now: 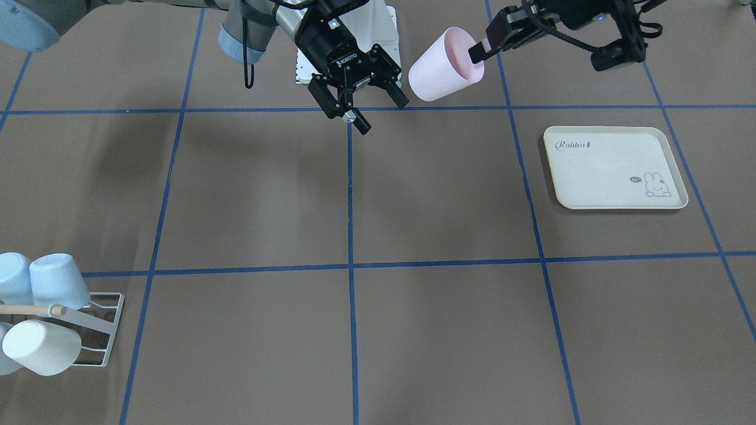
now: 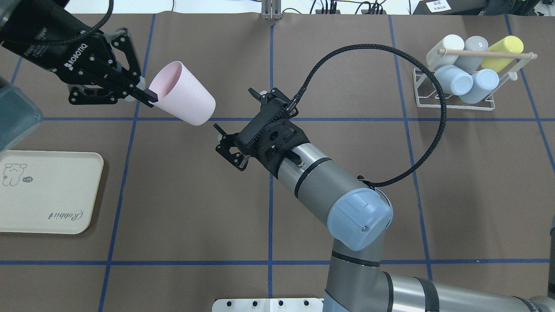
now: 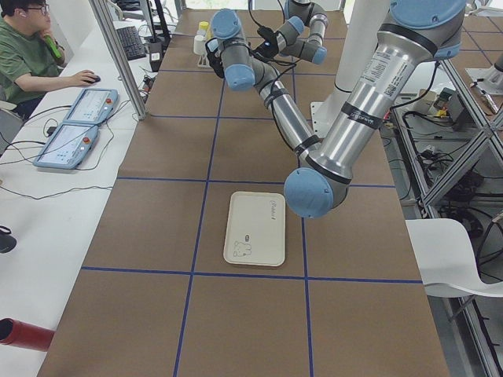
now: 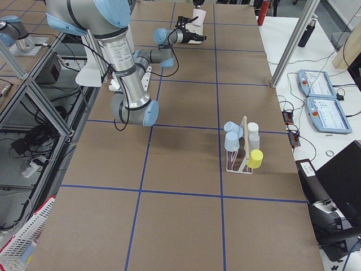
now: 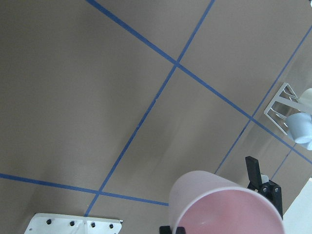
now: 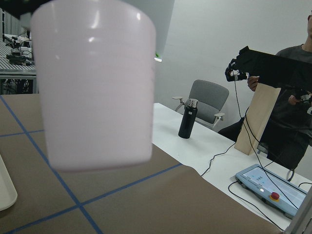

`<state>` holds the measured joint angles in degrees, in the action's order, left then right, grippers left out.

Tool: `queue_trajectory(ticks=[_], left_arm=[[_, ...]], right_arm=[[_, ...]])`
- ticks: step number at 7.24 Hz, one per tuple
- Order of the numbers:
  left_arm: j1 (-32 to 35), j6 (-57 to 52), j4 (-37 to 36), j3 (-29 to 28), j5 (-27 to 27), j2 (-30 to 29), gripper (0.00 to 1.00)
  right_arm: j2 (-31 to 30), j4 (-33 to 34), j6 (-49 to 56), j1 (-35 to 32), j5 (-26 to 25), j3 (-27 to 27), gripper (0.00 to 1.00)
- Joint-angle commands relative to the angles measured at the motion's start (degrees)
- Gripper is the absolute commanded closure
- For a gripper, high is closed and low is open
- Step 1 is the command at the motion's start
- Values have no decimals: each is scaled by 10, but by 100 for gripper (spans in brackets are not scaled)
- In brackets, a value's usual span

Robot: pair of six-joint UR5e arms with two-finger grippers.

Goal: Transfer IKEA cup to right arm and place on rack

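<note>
The right gripper point(image 1: 383, 113) is seen with fingers spread wide above the counter point(image 2: 347, 86), just short of the base of the pink cup point(image 2: 184, 96). The cup is held tilted in the air by the left gripper point(image 2: 147, 92), fingers clamped on its rim, one inside the mouth. Well apart from the right fingers, across open counter, the rack point(image 2: 453, 107) is set.

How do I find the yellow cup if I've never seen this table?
Seen from above, go to the far right corner of the brown table, where a small white wire rack holds cups with a wooden rod across it. The yellow cup lies at the rack's right end. Its neighbours are white, grey and pale blue.
</note>
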<state>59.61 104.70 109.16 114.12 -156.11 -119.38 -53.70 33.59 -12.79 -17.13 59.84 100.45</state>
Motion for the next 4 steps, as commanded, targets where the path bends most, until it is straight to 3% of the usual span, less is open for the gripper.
queue_trajectory(ticks=[1,4], left_arm=[[-12,17,0,-27,1,-38,100],[-12,18,0,-35,2,-39,100]], right_arm=[[4,0,12,4,-2,0,4],[5,0,22,7,-2,3,4]])
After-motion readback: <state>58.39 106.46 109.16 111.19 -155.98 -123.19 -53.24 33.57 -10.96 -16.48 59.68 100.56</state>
